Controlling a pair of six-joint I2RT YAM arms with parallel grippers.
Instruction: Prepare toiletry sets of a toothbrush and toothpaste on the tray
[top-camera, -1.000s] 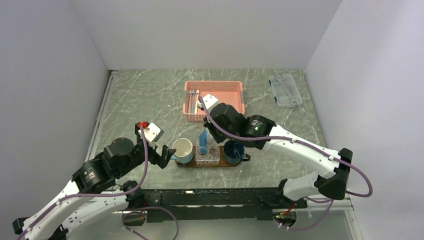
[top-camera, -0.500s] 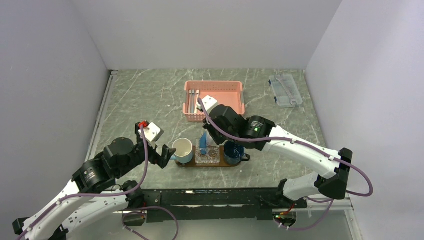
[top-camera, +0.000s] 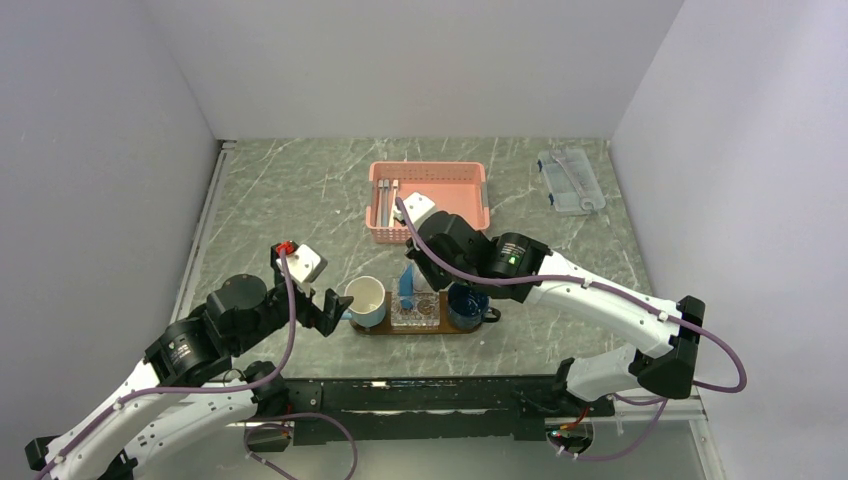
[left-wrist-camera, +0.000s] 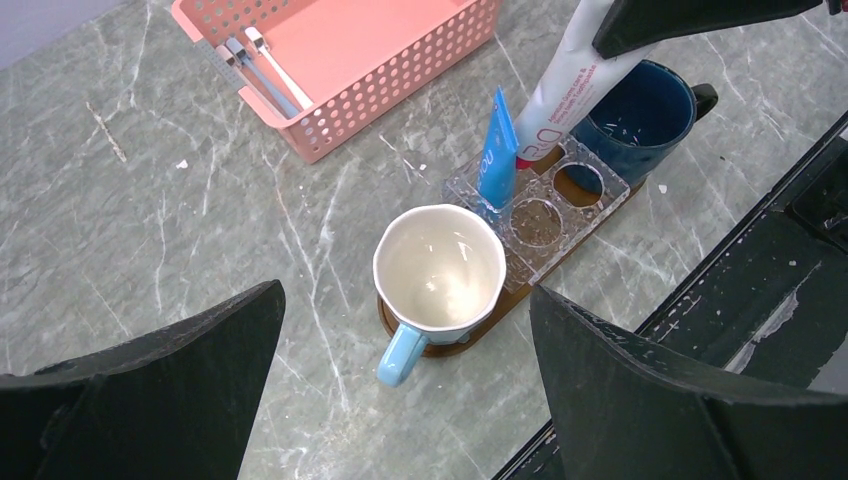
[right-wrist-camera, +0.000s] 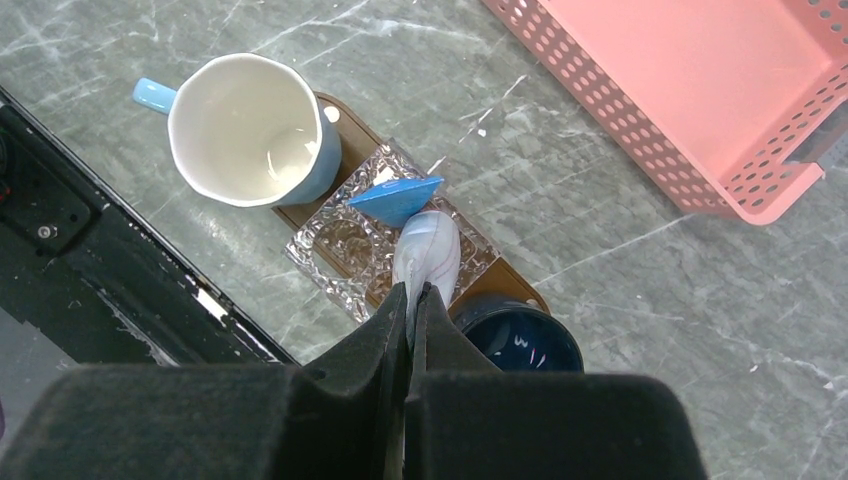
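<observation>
The dark brown tray (top-camera: 383, 329) (left-wrist-camera: 445, 346) lies near the front edge and carries a light blue mug (left-wrist-camera: 440, 265), a clear slotted holder (left-wrist-camera: 540, 215) and a dark blue mug (left-wrist-camera: 640, 105). A blue toothpaste (left-wrist-camera: 497, 150) (right-wrist-camera: 395, 198) stands upright in the holder. My right gripper (right-wrist-camera: 412, 290) (top-camera: 425, 268) is shut on the flat end of a white toothpaste tube (left-wrist-camera: 565, 90) (right-wrist-camera: 428, 250), whose cap end reaches a holder slot beside the blue one. My left gripper (left-wrist-camera: 405, 290) (top-camera: 335, 308) hovers open just left of the light blue mug. Toothbrushes (left-wrist-camera: 262, 72) lie in the pink basket (top-camera: 430, 176).
The pink slotted basket (left-wrist-camera: 400, 70) sits just behind the tray. A clear plastic box (top-camera: 570, 180) lies at the back right. The black base rail (left-wrist-camera: 720, 300) runs along the near edge, close to the tray.
The right gripper with the white tube has edged slightly toward the holder. The left arm has not moved.
</observation>
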